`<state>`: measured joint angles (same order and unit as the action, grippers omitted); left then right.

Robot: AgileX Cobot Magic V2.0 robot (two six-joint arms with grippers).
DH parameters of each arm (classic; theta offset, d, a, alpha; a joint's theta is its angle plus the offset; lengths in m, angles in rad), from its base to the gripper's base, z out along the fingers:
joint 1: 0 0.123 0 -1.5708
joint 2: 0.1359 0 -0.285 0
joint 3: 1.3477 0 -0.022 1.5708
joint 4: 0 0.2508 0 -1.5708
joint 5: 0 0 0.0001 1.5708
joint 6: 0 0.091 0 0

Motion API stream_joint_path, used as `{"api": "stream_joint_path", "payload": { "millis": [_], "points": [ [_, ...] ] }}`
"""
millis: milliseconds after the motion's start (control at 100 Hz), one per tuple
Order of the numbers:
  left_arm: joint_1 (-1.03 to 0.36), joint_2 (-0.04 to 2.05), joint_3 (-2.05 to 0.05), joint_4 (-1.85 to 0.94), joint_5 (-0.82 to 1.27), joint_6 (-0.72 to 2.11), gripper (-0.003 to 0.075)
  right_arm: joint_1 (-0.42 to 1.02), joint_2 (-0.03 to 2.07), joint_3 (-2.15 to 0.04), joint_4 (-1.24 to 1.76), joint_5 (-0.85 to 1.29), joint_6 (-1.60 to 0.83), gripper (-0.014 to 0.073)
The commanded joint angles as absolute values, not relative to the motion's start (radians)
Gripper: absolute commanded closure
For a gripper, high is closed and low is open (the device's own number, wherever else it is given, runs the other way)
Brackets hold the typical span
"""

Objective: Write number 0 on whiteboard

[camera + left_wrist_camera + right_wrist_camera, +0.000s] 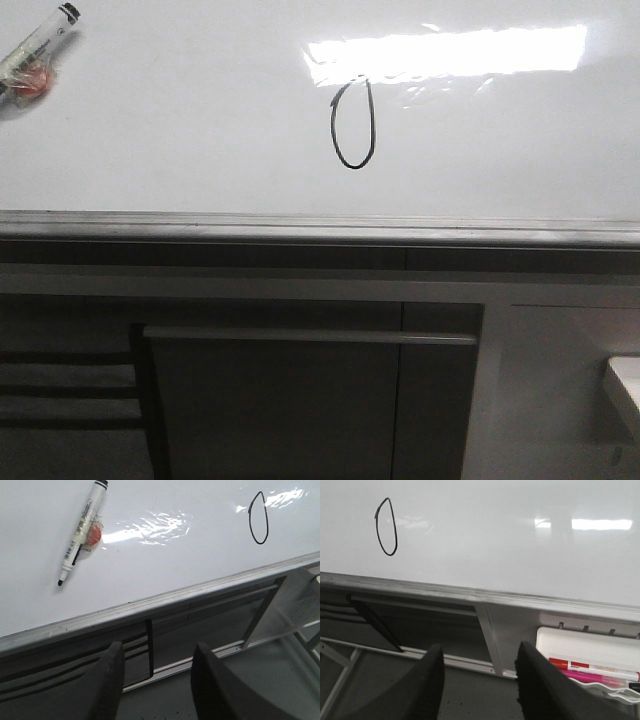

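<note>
The number 0 (353, 124) is sitting on the whiteboard (180, 140), a tall narrow oval just above the grey edge strip (300, 225), its top running into the bright glare and looking slightly open there. The marker (81, 531) is lying on the whiteboard well away from the number 0, uncapped by the look of it, tip resting on the white surface. That is the risk now: any sweep back across the whiteboard could be smearing the fresh line, and a nudged marker could be leaving a stray mark. The left gripper (157, 680) is hanging below the edge strip, jaws partly open, holding nothing. The right gripper (480, 680) is doing the same, jaws apart, touching nothing, near a tray of spare markers (592, 672).
</note>
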<state>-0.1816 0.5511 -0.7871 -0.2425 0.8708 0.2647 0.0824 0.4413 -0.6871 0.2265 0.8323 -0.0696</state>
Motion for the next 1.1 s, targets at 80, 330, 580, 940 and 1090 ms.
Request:
{"api": "stream_joint_path", "payload": {
  "millis": [80, 330, 580, 940, 1090],
  "points": [
    [-0.188, 0.554, -0.799, -0.246, 0.792, 0.248, 0.0526, 0.077, 0.408, -0.646, 0.222, 0.708, -0.059, 0.0296],
    [-0.188, 0.554, -0.799, -0.246, 0.776, 0.248, 0.0701, 0.077, 0.410, -0.637, 0.219, 0.710, -0.059, 0.0533],
    [-0.188, 0.554, -0.799, -0.248, 0.755, 0.248, 0.0740, 0.077, 0.410, -0.637, 0.219, 0.720, -0.059, 0.0666],
    [-0.190, 0.554, -0.799, -0.248, 0.747, 0.248, 0.0740, 0.077, 0.410, -0.637, 0.219, 0.736, -0.059, 0.0666],
    [-0.180, 0.514, -0.766, -0.258, 0.715, 0.248, 0.0740, 0.077, 0.410, -0.637, 0.219, 0.736, -0.059, 0.0666]
  ]
}}
